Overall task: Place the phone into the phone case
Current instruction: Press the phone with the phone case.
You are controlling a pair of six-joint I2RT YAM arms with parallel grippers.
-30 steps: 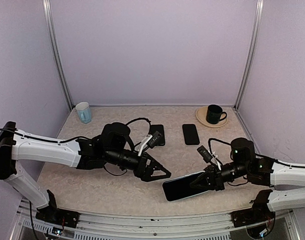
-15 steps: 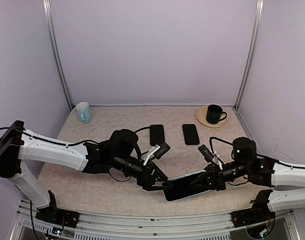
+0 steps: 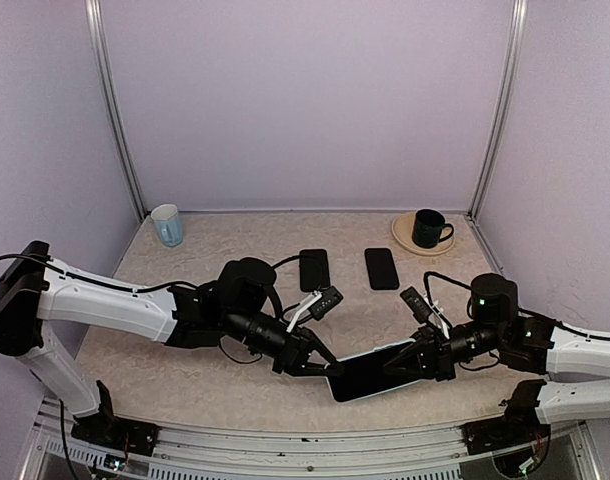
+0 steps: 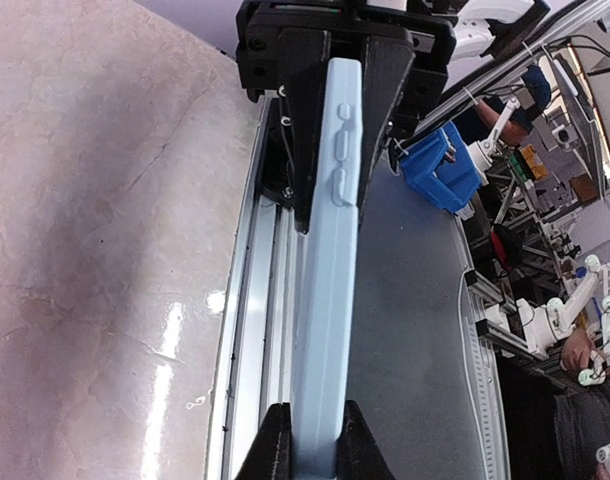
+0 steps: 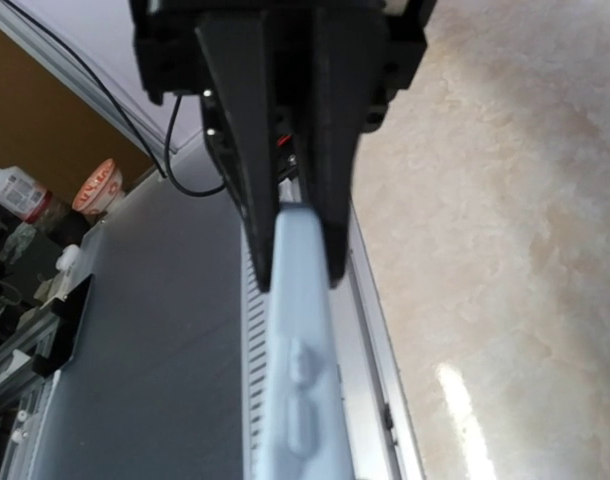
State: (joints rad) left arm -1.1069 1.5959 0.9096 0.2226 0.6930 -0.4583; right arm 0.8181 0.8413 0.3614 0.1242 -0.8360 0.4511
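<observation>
Pale blue soft-plastic phone case (image 3: 370, 372), dark and glossy on its upper face, hangs well above the beige marbled bench (image 3: 165, 370), now pinched at both ends. The left claw (image 3: 329, 368), wide open and short of the case a second ago, has reached in and clenched on the case's left end, while the right claw (image 3: 403, 362) stays clenched on its right end. Both wrist views show the case's edge with its button bumps gripped between black fingers. Beyond the case, well apart from it, a black rectangular phone (image 3: 314, 268) and a second black slab (image 3: 382, 268) lie flat and untouched. With the case shared, one claw could probably let go and fetch a phone
</observation>
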